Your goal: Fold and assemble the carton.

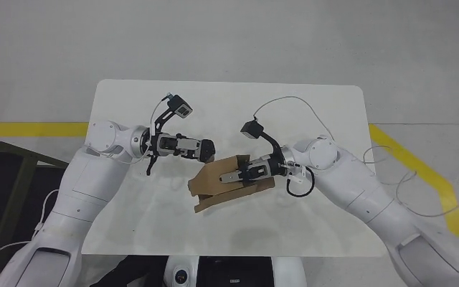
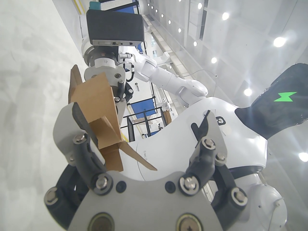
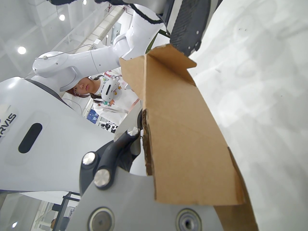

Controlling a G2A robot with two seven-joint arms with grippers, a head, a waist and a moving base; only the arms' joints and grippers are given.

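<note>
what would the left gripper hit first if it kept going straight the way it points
Probably the carton: the open left gripper points at its raised flap, held by the right gripper. Depth is unclear.

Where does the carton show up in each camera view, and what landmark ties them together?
Top view: carton mid-table, held at the right end effector.
Left wrist view: carton just past the open left end effector, partly behind it.
Right wrist view: carton close up, against that arm's own end effector.
Shared landmark: the white table under it.
</note>
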